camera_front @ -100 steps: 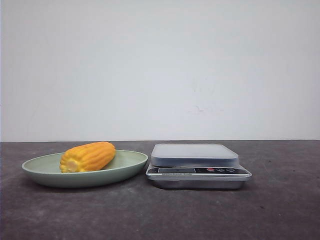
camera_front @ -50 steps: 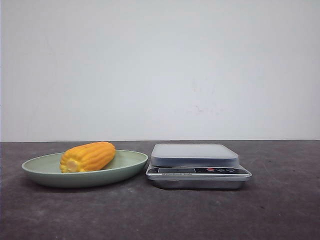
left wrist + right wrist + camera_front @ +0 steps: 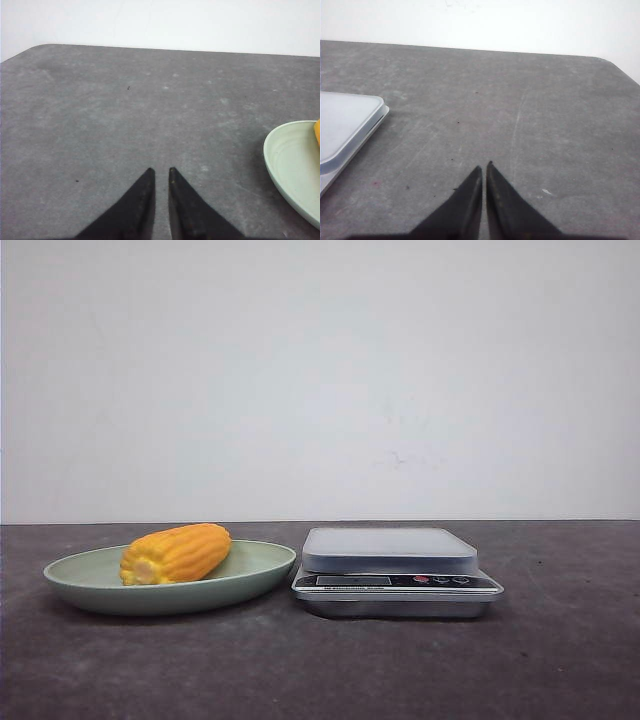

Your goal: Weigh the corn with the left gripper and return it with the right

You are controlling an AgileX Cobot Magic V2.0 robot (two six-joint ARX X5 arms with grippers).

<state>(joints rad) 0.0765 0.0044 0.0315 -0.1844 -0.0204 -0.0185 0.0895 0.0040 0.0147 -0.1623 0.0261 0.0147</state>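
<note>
The left gripper, fingers together, hovers left of a green plate holding the corn, the scale sits right of the plate, and the right gripper is likewise closed; the round cob could roll from a shallow grasp.

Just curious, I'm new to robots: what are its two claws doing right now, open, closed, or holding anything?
Left gripper: closed, holding nothing, over bare table beside the green plate.
Right gripper: closed, holding nothing, near the scale.
</note>
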